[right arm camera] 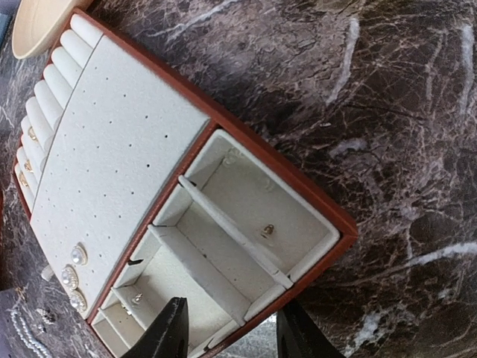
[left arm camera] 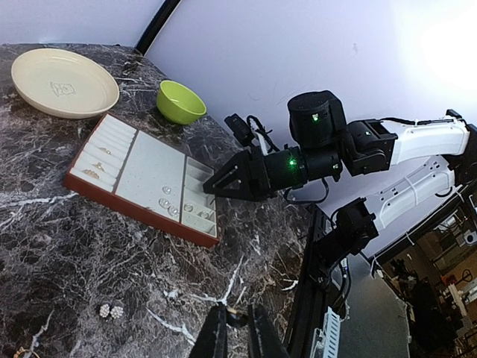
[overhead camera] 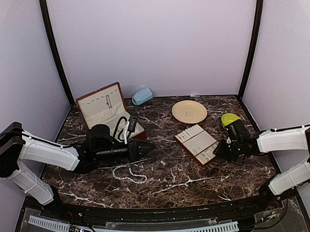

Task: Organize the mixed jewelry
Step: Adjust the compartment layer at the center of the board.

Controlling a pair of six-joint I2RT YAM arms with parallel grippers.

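Hovered mid-sorting with right jaws parted over the red-brown, cream-lined slotted tray (right arm camera: 119, 149), left jaws shut near the thin white pearl-bead strand (overhead camera: 130, 174) loose on the dark marble counter (overhead camera: 172, 184); probably needed that tray gripped next.

Pearl strand (overhead camera: 129, 174): thin, white, lying in loose curls flat on the table (overhead camera: 198, 181), left of ctr toward the near edge; pair of sparkly studs (left arm camera: 110, 310) side by side btwn strand and tray (left arm camera: 134, 211), touching neither; three pearl studs (right arm camera: 73, 277) in a row at one end of the tray's perforated pad; small rings (right arm camera: 30, 136) in the roll slots; tiny silvery pieces (right arm camera: 267, 231) in two end compartments.
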